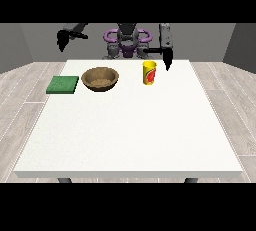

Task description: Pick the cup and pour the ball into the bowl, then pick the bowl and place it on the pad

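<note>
A yellow cup (149, 72) with a red mark stands upright on the white table (130, 130), right of centre at the back. No ball shows inside it from here. A brown bowl (100, 79) rests to its left. Further left lies a flat green pad (63, 84) near the table's left edge. The hand at the view's right (167, 61) hangs fingers down just right of the cup, a small gap between them. The hand at the view's left (62, 40) is raised beyond the table's back left corner, far from everything, holding nothing.
The robot's torso (128, 42) stands behind the table's back edge. The front half of the table carries nothing. Wooden floor surrounds the table.
</note>
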Robot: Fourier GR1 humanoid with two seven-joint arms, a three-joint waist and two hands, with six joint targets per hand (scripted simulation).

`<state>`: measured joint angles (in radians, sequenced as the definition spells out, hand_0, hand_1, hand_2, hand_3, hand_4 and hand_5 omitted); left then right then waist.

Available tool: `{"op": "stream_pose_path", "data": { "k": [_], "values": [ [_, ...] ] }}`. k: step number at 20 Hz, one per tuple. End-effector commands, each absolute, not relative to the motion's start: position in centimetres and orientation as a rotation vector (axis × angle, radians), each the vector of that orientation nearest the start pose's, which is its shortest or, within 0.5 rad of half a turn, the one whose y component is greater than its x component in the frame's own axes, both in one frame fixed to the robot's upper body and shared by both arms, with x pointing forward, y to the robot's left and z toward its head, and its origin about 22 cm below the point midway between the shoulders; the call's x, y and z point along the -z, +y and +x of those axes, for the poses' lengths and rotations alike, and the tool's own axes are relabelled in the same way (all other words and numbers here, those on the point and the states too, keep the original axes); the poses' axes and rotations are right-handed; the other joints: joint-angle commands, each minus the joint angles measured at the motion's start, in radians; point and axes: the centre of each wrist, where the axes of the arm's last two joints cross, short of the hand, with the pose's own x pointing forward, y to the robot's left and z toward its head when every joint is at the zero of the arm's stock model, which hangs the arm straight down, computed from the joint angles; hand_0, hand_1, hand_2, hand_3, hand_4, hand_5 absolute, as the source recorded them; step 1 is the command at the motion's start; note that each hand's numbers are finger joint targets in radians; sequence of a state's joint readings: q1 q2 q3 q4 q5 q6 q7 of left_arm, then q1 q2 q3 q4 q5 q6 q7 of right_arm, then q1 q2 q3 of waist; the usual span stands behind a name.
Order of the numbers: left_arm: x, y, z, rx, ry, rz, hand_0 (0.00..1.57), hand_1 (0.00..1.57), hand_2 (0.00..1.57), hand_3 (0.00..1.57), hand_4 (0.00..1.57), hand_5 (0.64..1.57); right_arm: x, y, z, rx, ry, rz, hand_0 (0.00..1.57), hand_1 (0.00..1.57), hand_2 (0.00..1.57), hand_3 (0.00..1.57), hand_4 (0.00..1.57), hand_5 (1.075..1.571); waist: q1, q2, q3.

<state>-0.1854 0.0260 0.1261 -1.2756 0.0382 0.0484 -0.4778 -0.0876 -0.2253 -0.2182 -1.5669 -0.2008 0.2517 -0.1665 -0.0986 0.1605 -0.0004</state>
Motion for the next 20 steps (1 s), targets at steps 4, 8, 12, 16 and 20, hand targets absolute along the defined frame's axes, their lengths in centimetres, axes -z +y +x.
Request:
{"op": "stream_pose_path", "data": {
  "k": [4, 8, 12, 16, 20],
  "values": [
    [6.8, 24.2, 30.0, -0.109, -1.94, 0.127, 0.0, 0.0, 0.0, 0.0, 0.0, 1.517, -5.4, -33.3, 26.4, -0.112, -1.896, 0.097, 0.0, 0.0, 0.0, 0.0, 0.0, 1.57, -0.046, 0.053, -0.0002],
    [6.6, 21.6, 32.1, -0.073, -1.941, 0.12, 0.0, 0.0, 0.0, 0.0, 0.0, 1.519, -4.3, -31.6, 27.7, -0.081, -1.866, 0.064, 0.0, 0.0, 0.0, 0.0, 0.0, 1.571, -0.018, 0.045, -0.0001],
    [7.7, 22.7, 32.4, -0.076, -1.954, 0.14, 0.0, 0.0, 0.0, 0.0, 0.0, 1.52, -2.7, -33.2, 27.5, -0.088, -1.894, 0.079, 0.0, 0.0, 0.0, 0.0, 0.0, 1.571, -0.019, 0.075, 0.0001],
    [9.8, 23.2, 31.8, -0.113, -1.969, 0.161, 0.0, 0.0, 0.0, 0.0, 0.0, 1.523, -5.0, -31.6, 28.0, -0.101, -1.904, 0.094, 0.0, 0.0, 0.0, 0.0, 0.0, 1.571, -0.042, 0.105, -0.0004],
    [9.1, 22.6, 33.0, -0.095, -1.976, 0.162, 0.0, 0.0, 0.0, 0.0, 0.0, 1.559, -6.0, -33.9, 28.7, -0.144, -1.922, 0.07, 0.0, 0.0, 0.0, 0.0, 0.0, 1.571, -0.042, 0.112, -0.0003]
  ]
}}
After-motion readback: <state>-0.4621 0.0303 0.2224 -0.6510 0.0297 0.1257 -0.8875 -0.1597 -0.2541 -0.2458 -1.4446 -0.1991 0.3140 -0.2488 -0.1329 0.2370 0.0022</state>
